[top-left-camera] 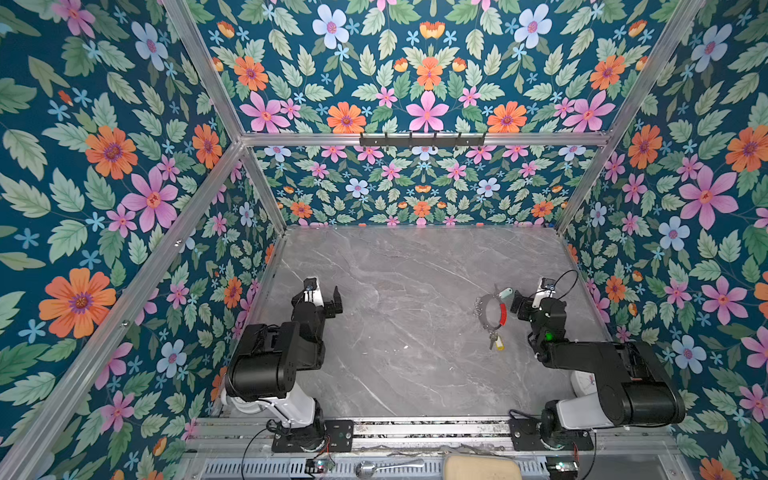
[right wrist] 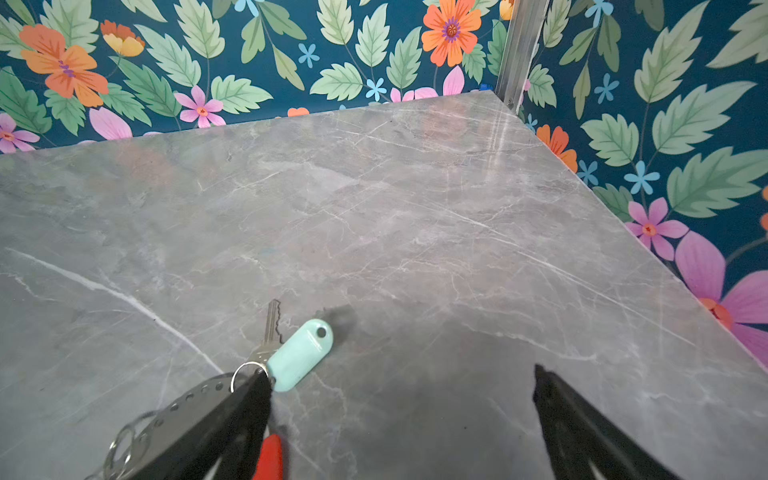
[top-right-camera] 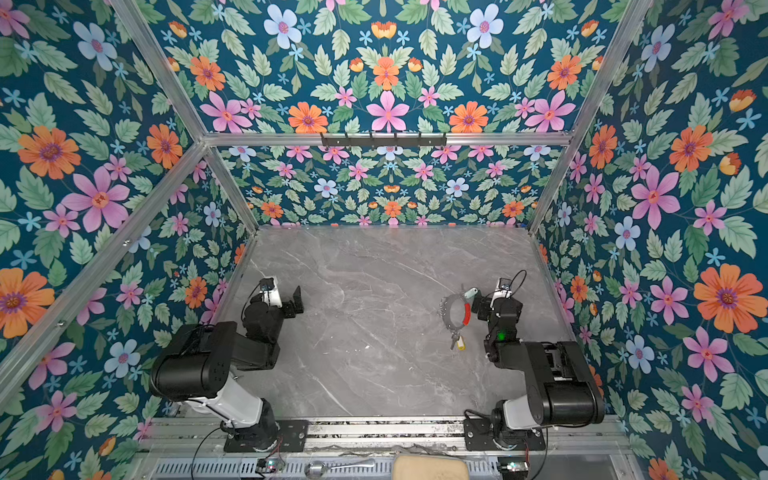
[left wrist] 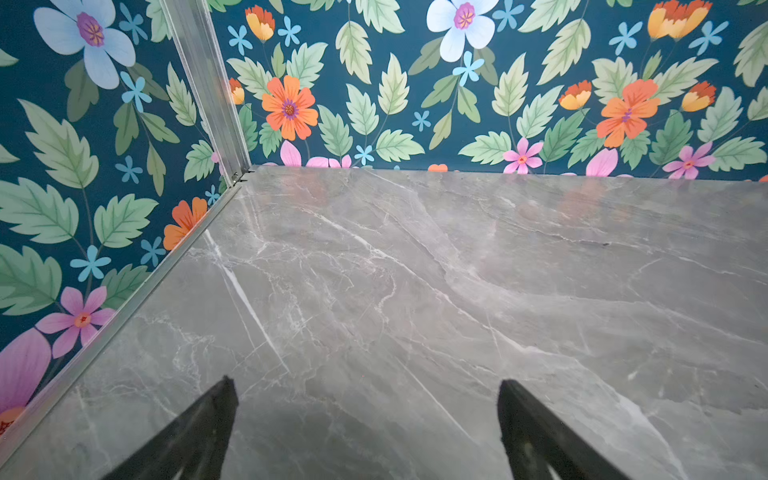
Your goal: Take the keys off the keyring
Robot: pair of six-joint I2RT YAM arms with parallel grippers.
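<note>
**Keyring (right wrist: 178, 409) lying flat on the desk (top-left-camera: 395, 291), both keys threaded on it**

In both top views the keyring is lying flat toward the right side of the grey marbled desk. Its red sleeve (top-left-camera: 503, 314) is facing the right arm, and small split rings (top-left-camera: 478, 309) are clustering along the opposite edge. The key with the mint tag (right wrist: 301, 353) is sitting at the far end of the hoop. Its silver blade (right wrist: 273, 324) is pointing toward the back wall, with the tag lying just beside it. The key with the yellow tag (top-left-camera: 500, 344) is trailing off the near end of the hoop, toward the arms' bases. Both keys are hanging from small rings on the hoop.

The right fingers (right wrist: 232, 415) are standing wide apart and gripping nothing, with only bare desk showing between them. In the right wrist view one of them is overlapping the hoop near the mint tag's ring. In a top view it is sitting just beside the red sleeve, and whether it is touching the metal cannot be told. The left fingers (left wrist: 199, 428) are spread wide too, hovering over bare desk near the left wall. They are holding nothing and sitting well apart from the keyring.
</note>
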